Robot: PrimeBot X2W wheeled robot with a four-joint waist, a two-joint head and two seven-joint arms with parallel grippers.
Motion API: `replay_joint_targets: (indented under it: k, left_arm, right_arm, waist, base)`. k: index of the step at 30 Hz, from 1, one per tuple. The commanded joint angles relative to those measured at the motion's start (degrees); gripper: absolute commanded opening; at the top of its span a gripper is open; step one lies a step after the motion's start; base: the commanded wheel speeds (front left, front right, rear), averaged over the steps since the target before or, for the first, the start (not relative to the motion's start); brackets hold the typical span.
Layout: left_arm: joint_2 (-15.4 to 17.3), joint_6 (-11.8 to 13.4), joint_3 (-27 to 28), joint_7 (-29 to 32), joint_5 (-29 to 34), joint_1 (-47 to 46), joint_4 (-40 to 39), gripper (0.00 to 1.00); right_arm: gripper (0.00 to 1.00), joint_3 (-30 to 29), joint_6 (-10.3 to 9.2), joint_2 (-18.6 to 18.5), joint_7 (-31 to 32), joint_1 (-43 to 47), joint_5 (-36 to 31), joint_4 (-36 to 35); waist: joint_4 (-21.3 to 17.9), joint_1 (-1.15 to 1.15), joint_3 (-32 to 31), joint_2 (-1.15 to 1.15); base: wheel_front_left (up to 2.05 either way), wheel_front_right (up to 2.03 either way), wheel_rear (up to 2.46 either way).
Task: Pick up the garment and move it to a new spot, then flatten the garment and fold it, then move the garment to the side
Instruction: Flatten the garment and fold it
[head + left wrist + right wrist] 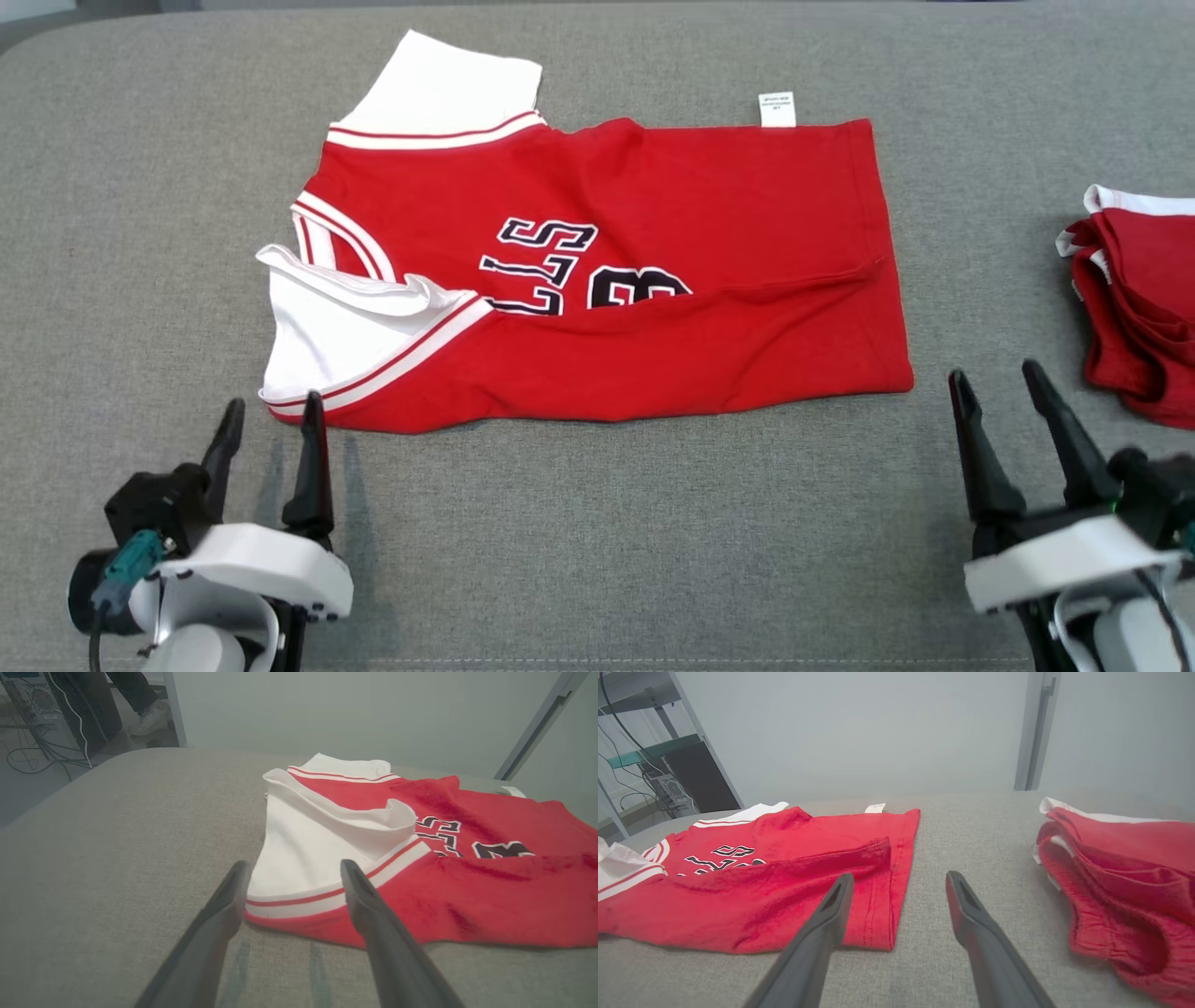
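A red garment (653, 280) with white sleeves and black lettering lies on the grey cushion, its near long edge folded over itself. My left gripper (271, 411) stands open just before the white sleeve corner (299, 891), nothing between its fingers. My right gripper (997, 375) is open as well, hovering over bare cushion right of the garment's hem corner (878, 924), empty. The garment also shows in the right wrist view (761, 882), at the left.
A second red garment (1144, 299) lies bunched at the cushion's right edge, close to my right gripper (1125, 882). Grey cushion (597, 541) runs bare along the near side. A person's shoe (149, 716) and cables show beyond the far corner.
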Motion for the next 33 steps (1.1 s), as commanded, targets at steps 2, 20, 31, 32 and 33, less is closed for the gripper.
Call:
replay_joint_targets:
  k: [2,20,31,32,33]
  left_arm:
    - [2.0,1.2,1.6,0.8,0.9,0.6,-2.8,1.0]
    - [4.9,1.8,1.6,8.0,-1.4,1.9,-4.9,1.0]
    - [4.8,-3.6,2.9,9.6,-6.1,-5.7,4.2,1.0]
    - [4.8,-3.6,2.9,9.6,-6.1,-5.7,4.2,1.0]
    - [4.5,-4.1,2.9,9.6,-6.6,-6.2,4.9,1.0]
  right_arm:
    - [1.0,-0.6,0.0,0.8,-0.7,3.0,-2.0,-2.7]
    - [1.0,-1.4,0.0,4.5,-0.6,3.6,-2.3,-1.2]
    - [1.0,4.9,0.0,2.5,2.1,-10.4,-2.0,10.7]
    - [1.0,4.9,0.0,2.5,2.1,-10.4,-2.0,10.7]
    - [1.0,5.3,0.0,2.5,2.2,-11.4,-1.7,11.8]
  waist:
    - [-0.2,0.0,-0.8,0.0]
    - [-1.4,0.0,-1.3,0.0]
    - [-2.2,0.0,3.9,0.0]
    - [-2.2,0.0,3.9,0.0]
    - [-2.2,0.0,4.2,0.0]
  base:
    - [0.0,0.0,0.0]
    - [0.0,0.0,0.0]
    - [0.0,0.0,0.0]
    - [0.0,0.0,0.0]
    - [0.0,0.0,0.0]
